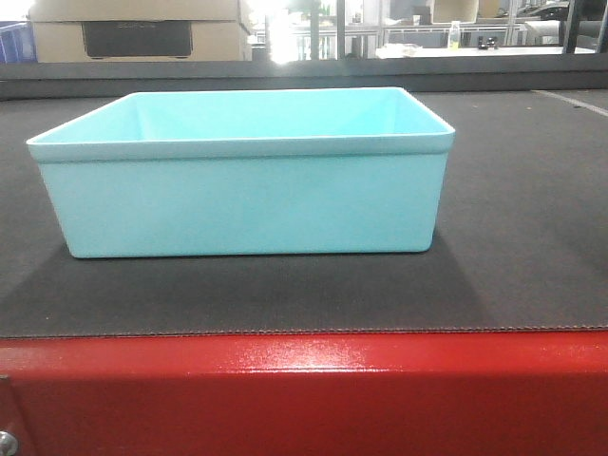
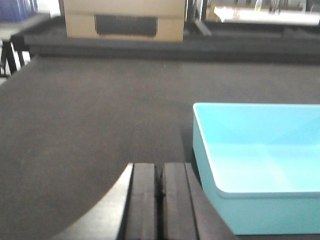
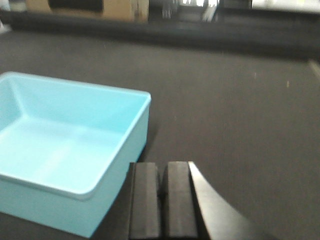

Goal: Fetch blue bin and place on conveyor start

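Two claws: both mine, one on each arm, each seen from its own wrist camera.
Left claw point(image 2: 160, 200): my black pads are pressed flat together with only a thin seam between them, and nothing is caught in that seam.
Left claw's place: held back on my side, short of the bin and out of the front view.
Right claw point(image 3: 162, 200): closed the same way, pad against pad, holding nothing.
Right claw's place: also held back on my side, away from the bin and not gripping it.
Blue bin point(image 1: 242, 204): a pale turquoise tub, upright, open side up, sitting flat on the dark belt.
Bin's inside: bare smooth floor and walls as far as both wrist views show.
Bin's position: near the belt's front end, a strip of fabric showing between its front wall and the red frame.
Conveyor start point(image 1: 513, 275): dark grey textured belt, wide on both sides of the bin and running well behind it.
Red frame edge point(image 1: 304, 389): glossy, directly below the belt's front border, with a screw head at its lower left corner.
Cardboard box point(image 1: 138, 28): tan, with a dark panel, standing beyond the belt's far end at the left.
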`<state>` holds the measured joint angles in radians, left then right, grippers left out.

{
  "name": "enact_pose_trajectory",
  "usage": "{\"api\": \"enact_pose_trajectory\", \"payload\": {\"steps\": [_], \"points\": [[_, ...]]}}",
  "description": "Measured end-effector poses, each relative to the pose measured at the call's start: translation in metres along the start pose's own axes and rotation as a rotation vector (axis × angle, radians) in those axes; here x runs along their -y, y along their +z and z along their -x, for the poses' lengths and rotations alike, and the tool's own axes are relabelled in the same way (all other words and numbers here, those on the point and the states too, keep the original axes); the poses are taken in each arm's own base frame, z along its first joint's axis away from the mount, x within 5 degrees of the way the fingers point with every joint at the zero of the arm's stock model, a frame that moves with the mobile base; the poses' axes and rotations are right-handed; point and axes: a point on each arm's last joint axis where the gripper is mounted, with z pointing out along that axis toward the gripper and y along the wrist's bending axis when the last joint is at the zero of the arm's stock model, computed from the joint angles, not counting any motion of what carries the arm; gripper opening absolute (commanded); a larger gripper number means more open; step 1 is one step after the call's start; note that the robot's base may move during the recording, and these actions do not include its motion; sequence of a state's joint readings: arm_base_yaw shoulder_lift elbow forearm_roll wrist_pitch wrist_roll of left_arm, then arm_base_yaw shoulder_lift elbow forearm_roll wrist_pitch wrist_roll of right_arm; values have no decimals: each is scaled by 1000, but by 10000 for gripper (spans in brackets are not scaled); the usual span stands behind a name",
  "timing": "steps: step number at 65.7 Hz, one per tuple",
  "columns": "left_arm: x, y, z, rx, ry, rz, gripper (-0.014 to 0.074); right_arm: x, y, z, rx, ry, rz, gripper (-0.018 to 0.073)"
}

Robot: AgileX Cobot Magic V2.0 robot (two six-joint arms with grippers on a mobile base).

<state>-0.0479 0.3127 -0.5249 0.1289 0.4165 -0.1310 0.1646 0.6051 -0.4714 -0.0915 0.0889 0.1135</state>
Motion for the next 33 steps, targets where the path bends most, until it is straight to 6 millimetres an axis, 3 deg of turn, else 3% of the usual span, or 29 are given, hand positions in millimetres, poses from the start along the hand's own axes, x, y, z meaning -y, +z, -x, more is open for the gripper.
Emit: {"api": "enact_pose_trajectory", "payload": {"steps": [9,33], "points": [[-1,-13,-5,53,-1,0,-111,0,-14,-1,70,-4,4,-162],[-1,-17,-6,73,3,2,-111,0,-15,-1,87,-4,5,-162]]}}
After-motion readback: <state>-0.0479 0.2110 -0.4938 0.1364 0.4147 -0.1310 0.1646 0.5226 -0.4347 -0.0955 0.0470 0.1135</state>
